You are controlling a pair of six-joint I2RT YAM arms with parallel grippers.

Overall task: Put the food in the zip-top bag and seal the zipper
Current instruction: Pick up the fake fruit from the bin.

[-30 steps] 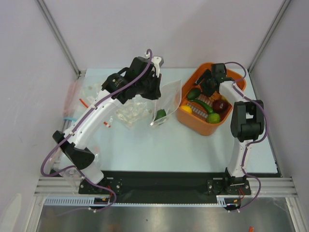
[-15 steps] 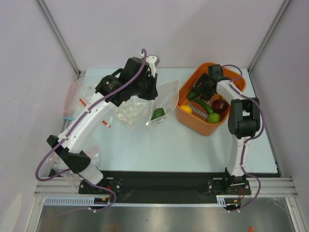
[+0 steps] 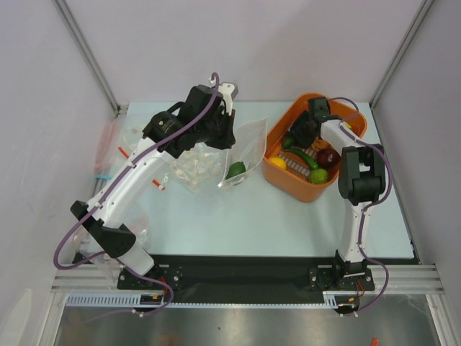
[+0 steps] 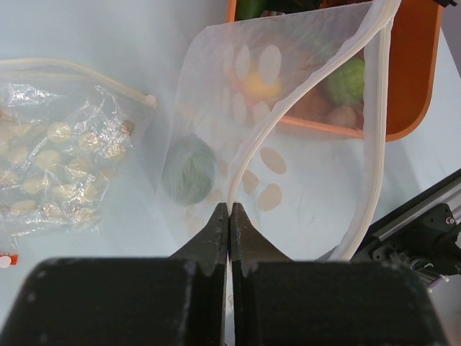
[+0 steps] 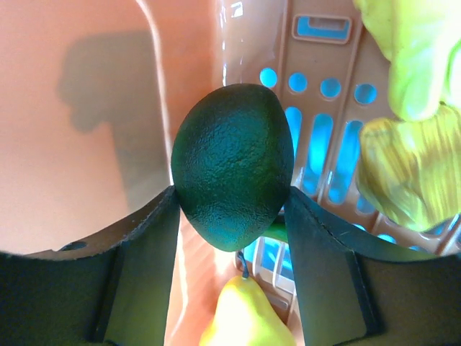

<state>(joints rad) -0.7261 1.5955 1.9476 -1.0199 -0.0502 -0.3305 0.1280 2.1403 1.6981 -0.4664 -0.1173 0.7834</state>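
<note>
My left gripper (image 4: 229,210) is shut on the mouth edge of the dotted zip-top bag (image 4: 288,144) and holds it up, mouth open toward the basket. A green avocado (image 4: 189,169) lies inside the bag; it also shows in the top view (image 3: 235,170). The zipper (image 4: 252,151) runs along the bag's rim. My right gripper (image 5: 232,209) is down in the orange basket (image 3: 282,176), with its fingers closed on both sides of a dark green avocado (image 5: 232,169). The basket also holds a dark red apple (image 3: 329,156), a green chili (image 3: 302,156) and a lemon (image 3: 278,163).
A crumpled clear bag (image 3: 193,167) lies left of the dotted bag. More clear bags with red and blue strips (image 3: 119,148) sit at the table's left edge. A yellow pear-shaped fruit (image 5: 248,317) and yellow-green fruit (image 5: 410,173) crowd the avocado.
My left gripper has shifted the bag slightly left. My right gripper has moved deeper into the basket, onto the avocado.
</note>
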